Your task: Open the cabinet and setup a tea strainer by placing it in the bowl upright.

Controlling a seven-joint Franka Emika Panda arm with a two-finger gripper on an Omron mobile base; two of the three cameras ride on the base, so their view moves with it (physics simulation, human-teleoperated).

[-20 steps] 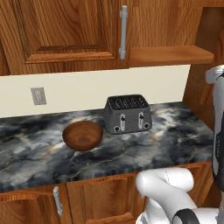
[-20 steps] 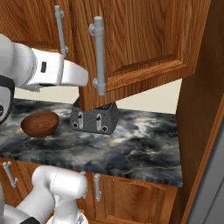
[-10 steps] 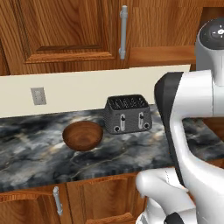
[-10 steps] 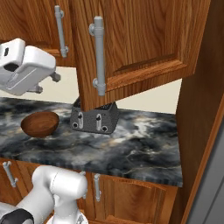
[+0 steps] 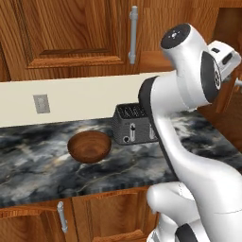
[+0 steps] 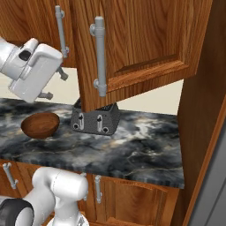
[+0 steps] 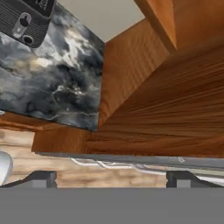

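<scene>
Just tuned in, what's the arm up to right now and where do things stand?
The arm's gripper is raised in front of the cabinet, whose right door already stands ajar. The fingers are spread with nothing between them. The bowl sits empty on the marble counter, left of the grey toaster. No tea strainer has reached the bowl, so the placing step remains undone.
</scene>
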